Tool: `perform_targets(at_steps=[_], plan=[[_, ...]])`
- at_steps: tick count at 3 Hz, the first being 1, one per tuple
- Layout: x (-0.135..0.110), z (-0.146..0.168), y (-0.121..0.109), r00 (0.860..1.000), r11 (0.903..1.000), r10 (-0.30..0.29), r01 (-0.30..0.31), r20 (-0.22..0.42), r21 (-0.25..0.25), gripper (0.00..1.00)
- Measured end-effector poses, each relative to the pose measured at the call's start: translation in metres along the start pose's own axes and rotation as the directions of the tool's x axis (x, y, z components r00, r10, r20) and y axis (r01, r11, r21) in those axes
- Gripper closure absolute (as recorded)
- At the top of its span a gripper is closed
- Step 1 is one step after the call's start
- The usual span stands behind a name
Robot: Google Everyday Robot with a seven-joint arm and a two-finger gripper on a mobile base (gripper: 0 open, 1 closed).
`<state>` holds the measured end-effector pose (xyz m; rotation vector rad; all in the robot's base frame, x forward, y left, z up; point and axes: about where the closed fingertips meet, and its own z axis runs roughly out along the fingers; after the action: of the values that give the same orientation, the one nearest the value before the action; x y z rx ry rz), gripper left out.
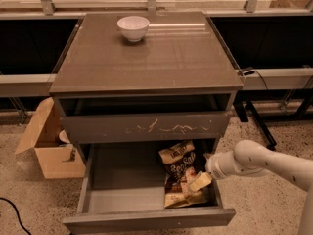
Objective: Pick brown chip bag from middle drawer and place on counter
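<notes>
The brown chip bag (179, 166) lies crumpled in the right half of the open middle drawer (122, 182), its white script facing up. The drawer is pulled out at the bottom of the cabinet, and its plain front panel is nearest me. My gripper (199, 181) reaches in from the right on the white arm (254, 159). It is down inside the drawer, at the bag's lower right part and touching or just over it. The counter (161, 62) is the glossy top slab above.
A white bowl (133, 27) stands at the back of the counter. The drawer front with white scratches (146, 127) sits just above the open drawer and overhangs the bag's far end. An open cardboard box (49, 148) is on the floor to the left. Dark table legs (254, 116) stand at right.
</notes>
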<state>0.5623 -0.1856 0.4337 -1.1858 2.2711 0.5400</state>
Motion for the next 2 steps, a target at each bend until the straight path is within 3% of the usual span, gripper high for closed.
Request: perform_targets(at_steps=[2], plan=[[-0.0031, 0.0144, -0.0076, 1.0, 0.9998, 0.001, -0.001, -0.002, -0.018, 0.0]])
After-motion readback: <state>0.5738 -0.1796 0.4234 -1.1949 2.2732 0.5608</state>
